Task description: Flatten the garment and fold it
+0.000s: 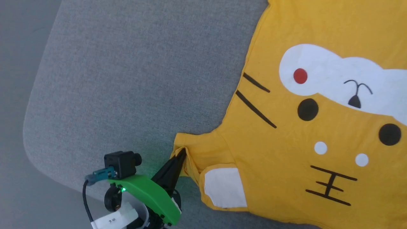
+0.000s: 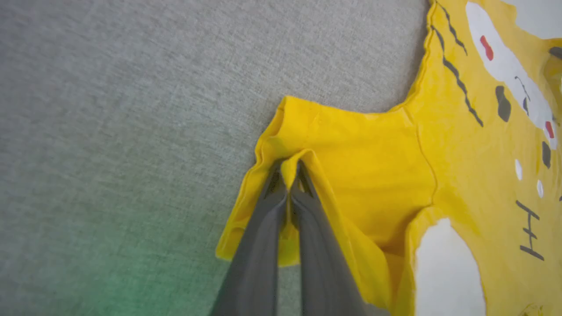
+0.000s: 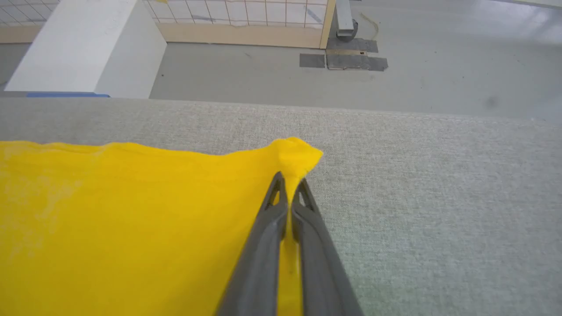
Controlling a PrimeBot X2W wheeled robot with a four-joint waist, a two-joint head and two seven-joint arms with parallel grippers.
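The garment (image 1: 318,127), a bright yellow T-shirt with a tiger face print, lies spread face up on the grey cushion (image 1: 127,79). My left gripper (image 1: 182,152) is shut on a pinch of the sleeve's hem; in the left wrist view a fold of the sleeve (image 2: 351,149) stands up between the closed tips of that left gripper (image 2: 290,169). The sleeve's white patch (image 1: 224,187) lies just right of it. In the right wrist view my right gripper (image 3: 290,180) is shut on a raised corner of the garment (image 3: 131,210), near the cushion's far edge.
The grey cushion's rounded corner (image 1: 35,149) lies at the lower left, with grey floor (image 1: 19,63) beyond it. Past the cushion in the right wrist view stand a white block (image 3: 83,44), a wooden-framed grid panel (image 3: 246,17) and taped patches on the floor (image 3: 347,59).
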